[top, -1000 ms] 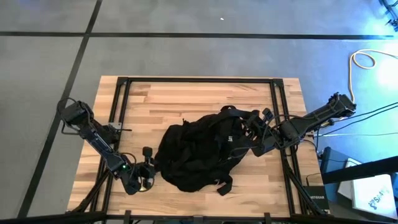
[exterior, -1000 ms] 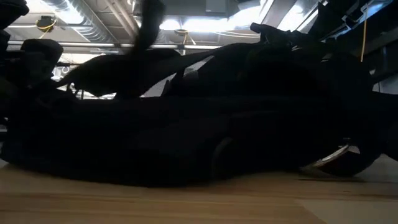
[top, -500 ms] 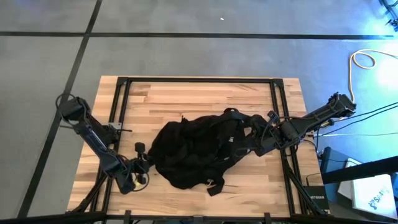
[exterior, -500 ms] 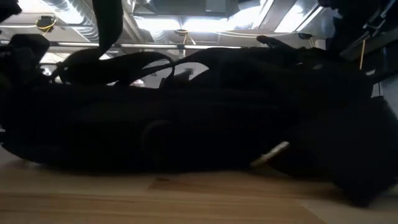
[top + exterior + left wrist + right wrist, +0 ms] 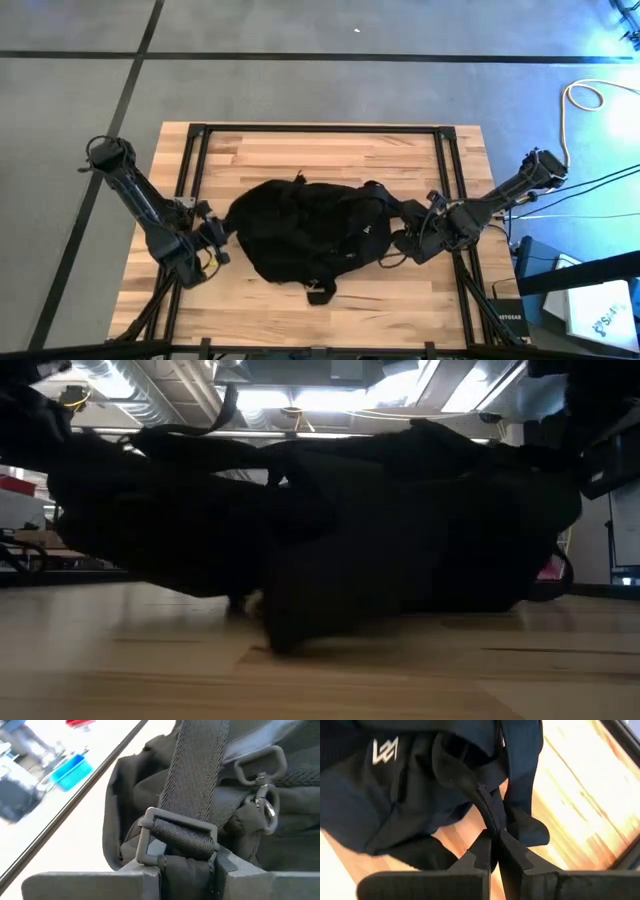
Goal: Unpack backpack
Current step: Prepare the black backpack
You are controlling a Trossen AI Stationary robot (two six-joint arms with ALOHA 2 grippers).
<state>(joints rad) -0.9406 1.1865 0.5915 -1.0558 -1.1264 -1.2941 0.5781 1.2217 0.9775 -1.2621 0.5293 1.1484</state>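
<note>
Low view backlit, dim; overhead lights glare.

Light wood plank table [image 5: 300, 150] w/ a black metal frame [image 5: 320, 129] round its edges, on grey floor [image 5: 300, 90] marked w/ dark tape lines [image 5: 330, 56]. Far right: a coiled cream cable [image 5: 590, 95]; thin black cables [image 5: 600, 185] trail off right. Near right, a white box [image 5: 600, 315] w/ blue print. Overhead: ceiling lights [image 5: 300, 400] & ducts. Beyond the table, a blurred blue bin [image 5: 71, 769].
</note>
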